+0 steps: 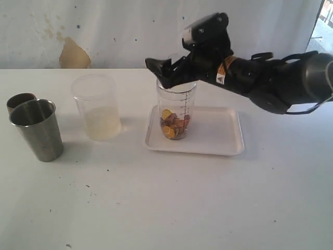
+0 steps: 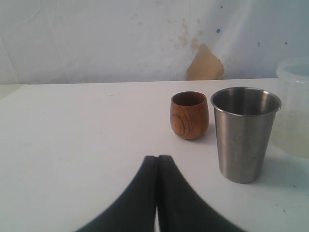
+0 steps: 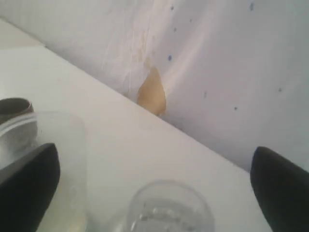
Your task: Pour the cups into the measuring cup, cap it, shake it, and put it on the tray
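Note:
The measuring cup (image 1: 176,112), clear with dark marks, stands upright on the left part of the white tray (image 1: 218,136) and holds orange and red pieces. My right gripper (image 1: 169,73) hovers just above its rim and hides the top. Its fingers (image 3: 29,179) are spread wide, open and empty, with the measuring cup (image 3: 169,208) between and below them. One steel cup (image 1: 36,129) stands at the far left. My left gripper (image 2: 158,157) is shut on nothing, well above the table, short of the steel cup (image 2: 244,133). I see only one steel cup.
A small brown wooden cup (image 2: 189,115) stands just behind the steel one, also in the exterior view (image 1: 20,100). A frosted plastic cup (image 1: 97,107) with pale yellowish contents stands between the steel cup and the tray. The left arm is outside the exterior view.

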Motion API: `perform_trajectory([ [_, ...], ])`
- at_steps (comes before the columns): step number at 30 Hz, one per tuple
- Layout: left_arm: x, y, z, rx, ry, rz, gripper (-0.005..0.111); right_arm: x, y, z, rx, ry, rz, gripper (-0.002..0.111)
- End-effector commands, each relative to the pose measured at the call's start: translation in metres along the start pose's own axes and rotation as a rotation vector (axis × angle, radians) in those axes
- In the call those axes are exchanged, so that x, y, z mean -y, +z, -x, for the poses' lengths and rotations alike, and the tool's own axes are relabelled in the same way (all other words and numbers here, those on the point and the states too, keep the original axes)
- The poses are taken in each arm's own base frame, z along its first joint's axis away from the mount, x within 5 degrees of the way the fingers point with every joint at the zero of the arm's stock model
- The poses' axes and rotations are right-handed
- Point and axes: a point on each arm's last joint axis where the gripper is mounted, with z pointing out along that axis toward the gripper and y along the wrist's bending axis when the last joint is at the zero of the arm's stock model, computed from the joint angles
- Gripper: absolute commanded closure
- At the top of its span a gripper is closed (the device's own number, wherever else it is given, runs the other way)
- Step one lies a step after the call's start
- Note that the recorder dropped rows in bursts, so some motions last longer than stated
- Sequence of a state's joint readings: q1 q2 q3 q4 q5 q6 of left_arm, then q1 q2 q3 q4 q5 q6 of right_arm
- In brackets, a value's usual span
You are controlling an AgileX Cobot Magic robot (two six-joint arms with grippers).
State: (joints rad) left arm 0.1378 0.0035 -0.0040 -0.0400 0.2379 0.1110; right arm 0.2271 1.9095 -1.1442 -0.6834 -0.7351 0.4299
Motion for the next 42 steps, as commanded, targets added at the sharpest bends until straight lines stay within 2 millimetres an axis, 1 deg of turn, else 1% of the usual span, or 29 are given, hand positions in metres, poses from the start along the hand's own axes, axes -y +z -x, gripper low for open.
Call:
perform_trajectory([
  [1,0.000,0.000,-0.001,0.004,0.002,0.001,0.107,0.003,-0.022,0.056,0.119,-0.047,-0.054,0.005],
  [4,0.000,0.000,-0.001,0.004,0.002,0.001,0.107,0.001,-0.043,0.092,0.132,-0.087,-0.108,0.015],
  [6,0.000,0.000,-0.001,0.004,0.002,0.001,0.107,0.001,-0.056,0.110,0.109,-0.097,-0.157,0.024],
  [8,0.000,0.000,-0.001,0.004,0.002,0.001,0.107,0.002,-0.071,0.124,0.070,-0.078,-0.216,0.038],
  [11,0.000,0.000,-0.001,0.004,0.002,0.001,0.107,0.000,-0.098,0.149,0.056,-0.017,-0.294,0.069],
  [13,0.000,0.000,-0.001,0.004,0.002,0.001,0.107,-0.003,-0.117,0.165,0.073,0.073,-0.336,0.088],
  [15,0.000,0.000,-0.001,0.004,0.002,0.001,0.107,-0.008,-0.136,0.176,0.098,0.135,-0.362,0.103],
  [16,0.000,0.000,-0.001,0.004,0.002,0.001,0.107,-0.011,-0.147,0.181,0.104,0.137,-0.376,0.108],
  [18,0.000,0.000,-0.001,0.004,0.002,0.001,0.107,-0.018,-0.168,0.186,0.121,0.132,-0.391,0.108],
  [24,0.000,0.000,-0.001,0.004,0.002,0.001,0.107,-0.051,-0.230,0.183,0.143,0.152,-0.412,0.108],
  [29,0.000,0.000,-0.001,0.004,0.002,0.001,0.107,-0.076,-0.282,0.168,0.153,0.160,-0.430,0.108],
  [32,0.000,0.000,-0.001,0.004,0.002,0.001,0.107,-0.083,-0.313,0.162,0.165,0.171,-0.483,0.108],
  [35,0.000,0.000,-0.001,0.004,0.002,0.001,0.107,-0.089,-0.344,0.160,0.187,0.214,-0.541,0.108],
  [37,0.000,0.000,-0.001,0.004,0.002,0.001,0.107,-0.093,-0.362,0.160,0.211,0.223,-0.568,0.108],
  [41,0.000,0.000,-0.001,0.004,0.002,0.001,0.107,-0.101,-0.388,0.161,0.288,0.223,-0.579,0.108],
  [42,0.000,0.000,-0.001,0.004,0.002,0.001,0.107,-0.105,-0.400,0.162,0.333,0.220,-0.577,0.108],
])
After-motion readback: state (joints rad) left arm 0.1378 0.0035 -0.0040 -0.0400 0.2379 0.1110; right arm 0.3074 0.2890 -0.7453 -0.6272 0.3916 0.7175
